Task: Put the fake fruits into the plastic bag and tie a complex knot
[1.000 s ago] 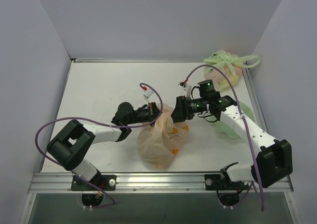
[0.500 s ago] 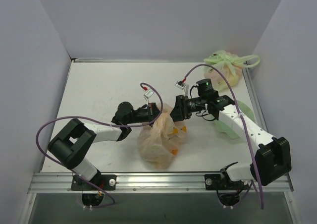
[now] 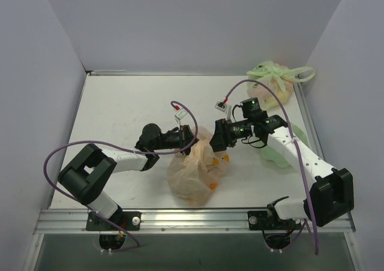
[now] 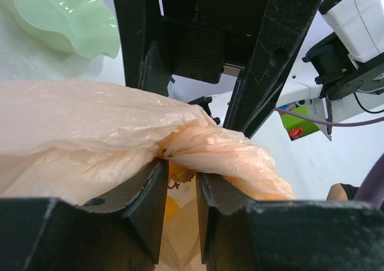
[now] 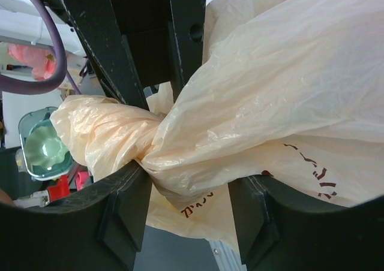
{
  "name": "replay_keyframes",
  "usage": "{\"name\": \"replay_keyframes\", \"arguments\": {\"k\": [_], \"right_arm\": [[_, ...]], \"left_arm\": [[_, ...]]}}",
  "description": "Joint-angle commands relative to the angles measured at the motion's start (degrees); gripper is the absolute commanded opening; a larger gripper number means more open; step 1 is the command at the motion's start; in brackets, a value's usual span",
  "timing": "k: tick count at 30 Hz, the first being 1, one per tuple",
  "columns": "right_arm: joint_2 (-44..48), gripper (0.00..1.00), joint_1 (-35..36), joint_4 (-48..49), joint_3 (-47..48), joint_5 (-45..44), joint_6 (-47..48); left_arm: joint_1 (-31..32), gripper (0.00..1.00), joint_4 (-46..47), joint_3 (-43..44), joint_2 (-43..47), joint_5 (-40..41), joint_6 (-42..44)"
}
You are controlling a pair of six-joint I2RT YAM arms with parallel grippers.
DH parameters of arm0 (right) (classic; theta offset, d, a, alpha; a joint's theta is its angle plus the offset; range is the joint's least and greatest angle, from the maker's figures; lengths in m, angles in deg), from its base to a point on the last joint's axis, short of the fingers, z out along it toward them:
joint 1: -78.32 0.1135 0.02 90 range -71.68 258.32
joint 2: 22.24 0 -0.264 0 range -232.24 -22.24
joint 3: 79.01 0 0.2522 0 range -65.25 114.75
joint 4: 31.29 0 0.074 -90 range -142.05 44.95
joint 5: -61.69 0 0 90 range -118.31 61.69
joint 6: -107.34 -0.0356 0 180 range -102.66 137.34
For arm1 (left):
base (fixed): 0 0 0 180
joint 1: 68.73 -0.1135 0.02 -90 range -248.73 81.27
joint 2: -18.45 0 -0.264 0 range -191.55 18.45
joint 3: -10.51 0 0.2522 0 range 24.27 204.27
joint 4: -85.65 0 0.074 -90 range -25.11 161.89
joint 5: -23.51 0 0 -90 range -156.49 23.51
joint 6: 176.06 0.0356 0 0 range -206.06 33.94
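Observation:
The peach plastic bag (image 3: 193,174) lies at the table's front middle. Orange and yellow fruit pieces (image 3: 211,186) show through its film; the dark green piece is hidden. Its top film is gathered into a twisted bunch (image 5: 144,151) between the two grippers. I cannot tell whether this bunch is a tied knot. My left gripper (image 3: 191,139) is at the bag's top from the left, jaws close together with the bunch (image 4: 198,145) at their tips. My right gripper (image 3: 215,141) is at the top from the right, jaws wide apart around the film.
A pale green bag (image 3: 273,82) with green handles lies at the back right corner. A light green wavy-rimmed bowl stands under the right forearm and also shows in the left wrist view (image 4: 60,16). White walls enclose the table.
My right gripper moved left toward the bag, then back right and slightly nearer. The bag's top shifted with it. The left arm has barely moved.

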Motion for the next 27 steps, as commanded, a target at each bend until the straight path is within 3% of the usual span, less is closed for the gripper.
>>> {"name": "replay_keyframes", "arguments": {"k": [1, 7, 14, 18, 22, 26, 27], "right_arm": [[1.6, 0.50, -1.1, -5.5, 1.5, -1.7, 4.5], [1.3, 0.31, -1.1, -5.4, 1.2, -1.2, 5.6], [1.2, 0.00, -1.3, -6.1, 1.8, -1.6, 6.9], [1.3, 0.00, -1.5, -6.7, 2.2, -2.1, 7.8], [1.8, 0.00, -1.7, -5.4, 2.0, -1.2, 8.5], [1.2, 0.00, -1.5, -0.2, 1.2, 2.4, 8.3], [0.8, 0.00, -1.3, 0.6, 1.4, 3.9, 8.3]], "left_arm": [[-0.1, 0.34, 7.3, 1.2, 0.7, -0.4, -0.5], [0.0, 0.41, 7.6, 1.3, 0.6, -0.6, -0.8], [-2.1, 0.48, 7.5, 0.0, 1.6, -2.4, -0.5], [-4.9, 0.49, 8.3, -0.3, 2.5, -6.1, -0.3], [-10.8, 0.65, 7.0, -1.2, 5.1, -12.8, 0.9], [-18.9, 0.67, -8.5, 0.9, 12.3, -20.7, 11.2], [-21.8, 0.68, -16.0, 1.4, 15.6, -23.4, 17.5]]}}
